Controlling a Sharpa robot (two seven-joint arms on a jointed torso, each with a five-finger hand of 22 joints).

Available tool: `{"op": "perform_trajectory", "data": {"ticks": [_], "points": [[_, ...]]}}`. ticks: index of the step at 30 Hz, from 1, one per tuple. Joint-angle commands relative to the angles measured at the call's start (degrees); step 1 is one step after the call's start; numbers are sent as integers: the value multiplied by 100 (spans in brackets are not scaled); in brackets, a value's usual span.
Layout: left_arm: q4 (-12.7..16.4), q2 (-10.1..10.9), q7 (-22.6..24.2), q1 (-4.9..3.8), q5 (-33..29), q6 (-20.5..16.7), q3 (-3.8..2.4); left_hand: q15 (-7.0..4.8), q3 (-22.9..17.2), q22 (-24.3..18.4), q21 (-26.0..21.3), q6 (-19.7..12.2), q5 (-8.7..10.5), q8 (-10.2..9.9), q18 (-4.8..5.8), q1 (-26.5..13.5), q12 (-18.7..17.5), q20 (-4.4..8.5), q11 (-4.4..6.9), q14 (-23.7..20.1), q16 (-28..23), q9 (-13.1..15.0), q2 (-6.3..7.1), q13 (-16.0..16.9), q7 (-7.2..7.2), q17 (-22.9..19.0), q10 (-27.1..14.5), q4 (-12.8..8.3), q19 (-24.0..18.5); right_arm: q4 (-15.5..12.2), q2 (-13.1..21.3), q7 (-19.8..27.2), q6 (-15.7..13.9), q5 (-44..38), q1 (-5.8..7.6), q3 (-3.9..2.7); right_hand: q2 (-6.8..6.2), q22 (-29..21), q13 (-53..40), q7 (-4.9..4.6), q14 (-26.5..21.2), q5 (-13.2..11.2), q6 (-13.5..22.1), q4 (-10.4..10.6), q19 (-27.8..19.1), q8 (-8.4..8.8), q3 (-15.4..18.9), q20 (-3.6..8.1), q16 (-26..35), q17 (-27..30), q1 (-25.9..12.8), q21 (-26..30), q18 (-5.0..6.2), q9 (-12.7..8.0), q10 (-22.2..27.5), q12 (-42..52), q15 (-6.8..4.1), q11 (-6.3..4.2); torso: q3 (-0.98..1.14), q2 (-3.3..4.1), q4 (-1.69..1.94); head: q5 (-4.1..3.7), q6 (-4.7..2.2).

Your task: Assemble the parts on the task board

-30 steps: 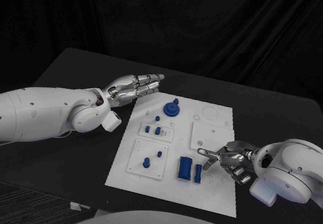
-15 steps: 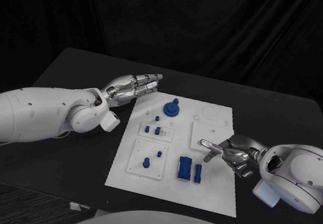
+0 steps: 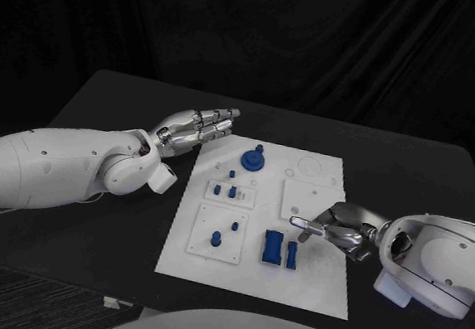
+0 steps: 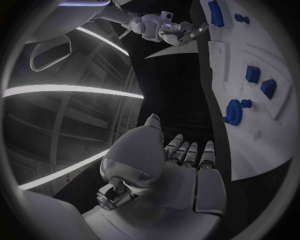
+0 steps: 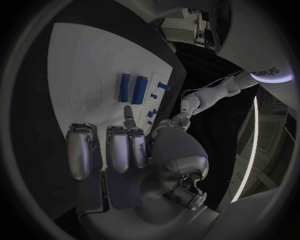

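The white task board (image 3: 309,288) lies mid-table. On it are a blue gear-like part (image 3: 253,160), small blue pieces (image 3: 225,189), blue pegs (image 3: 224,234) and two blue bars (image 3: 272,248) side by side. My right hand (image 3: 336,231) hovers over the board's right edge, just beyond the bars, holding nothing, with one finger pointing toward the board's middle. The right wrist view shows that hand (image 5: 125,150) above the board (image 5: 81,65) and the bars (image 5: 139,90). My left hand (image 3: 201,126) lies flat with straight fingers at the board's far left corner, empty; its wrist view shows the gear-like part (image 4: 235,111) nearby.
The black table (image 3: 114,104) has bare room left of the board and behind it. My left forearm (image 3: 56,167) lies along the table's left side. The right forearm (image 3: 446,263) sits close to the board's right edge.
My right hand has shifted slightly toward the far side over the board's right edge, and it has turned a little. The left hand and the parts have stayed put.
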State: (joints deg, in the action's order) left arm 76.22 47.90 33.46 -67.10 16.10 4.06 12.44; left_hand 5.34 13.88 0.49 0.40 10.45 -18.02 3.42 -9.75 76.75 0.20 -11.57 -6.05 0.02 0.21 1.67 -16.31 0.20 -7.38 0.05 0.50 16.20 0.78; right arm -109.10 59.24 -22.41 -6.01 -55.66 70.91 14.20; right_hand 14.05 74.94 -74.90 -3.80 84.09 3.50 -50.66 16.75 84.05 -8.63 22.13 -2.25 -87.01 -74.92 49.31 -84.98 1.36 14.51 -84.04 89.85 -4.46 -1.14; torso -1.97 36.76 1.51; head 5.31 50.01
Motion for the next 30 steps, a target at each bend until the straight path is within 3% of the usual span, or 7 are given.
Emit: {"op": "perform_trajectory", "data": {"ticks": [1,13,19,30], "points": [[19,-11,92,7,-2,34,-5,45,-31,7,34,9,-26,35,-47,70,4,-44,-33,-2,-21,6,-4,5,-29,-5,18,4,4,21,-11,-22,260,-297,-38,-1,21,1344,-1510,-7,385,-20,28,-9,354,32,36,53,-37,-261,-31,-25,-11,-4,-596,15,-40,-37,-8,-3,-4,3,-1],[20,-13,81,8,-2,32,-5,47,-37,6,34,8,-38,36,-46,82,4,-45,-36,-2,-21,5,-4,5,-33,-5,19,1,3,80,-77,-66,260,-316,-93,-1,62,1337,-1510,12,378,-15,79,-12,342,103,72,68,-28,-227,-18,-3,-6,-66,-596,15,-56,-54,0,-10,7,0,-1],[16,-5,79,8,-2,37,-5,47,-37,6,34,8,-38,36,-46,82,4,-45,-36,-2,-21,5,-4,5,-33,-5,19,1,3,57,-48,-16,68,-350,-96,-1,79,1339,-1510,3,380,16,30,-21,345,106,91,76,-30,-237,28,-11,-8,-90,-596,15,-61,-53,-2,-9,-11,10,-1],[4,-15,93,11,-2,56,-5,52,-45,6,35,11,-50,39,-45,96,5,-48,-44,-2,-21,5,-7,6,-32,-5,23,-1,4,40,-28,78,-238,-522,-97,-1,98,1336,-1510,-7,379,55,-106,-18,340,74,135,78,-27,-227,73,0,-5,-106,-596,15,-57,-46,0,-7,1,-15,-1]]}}
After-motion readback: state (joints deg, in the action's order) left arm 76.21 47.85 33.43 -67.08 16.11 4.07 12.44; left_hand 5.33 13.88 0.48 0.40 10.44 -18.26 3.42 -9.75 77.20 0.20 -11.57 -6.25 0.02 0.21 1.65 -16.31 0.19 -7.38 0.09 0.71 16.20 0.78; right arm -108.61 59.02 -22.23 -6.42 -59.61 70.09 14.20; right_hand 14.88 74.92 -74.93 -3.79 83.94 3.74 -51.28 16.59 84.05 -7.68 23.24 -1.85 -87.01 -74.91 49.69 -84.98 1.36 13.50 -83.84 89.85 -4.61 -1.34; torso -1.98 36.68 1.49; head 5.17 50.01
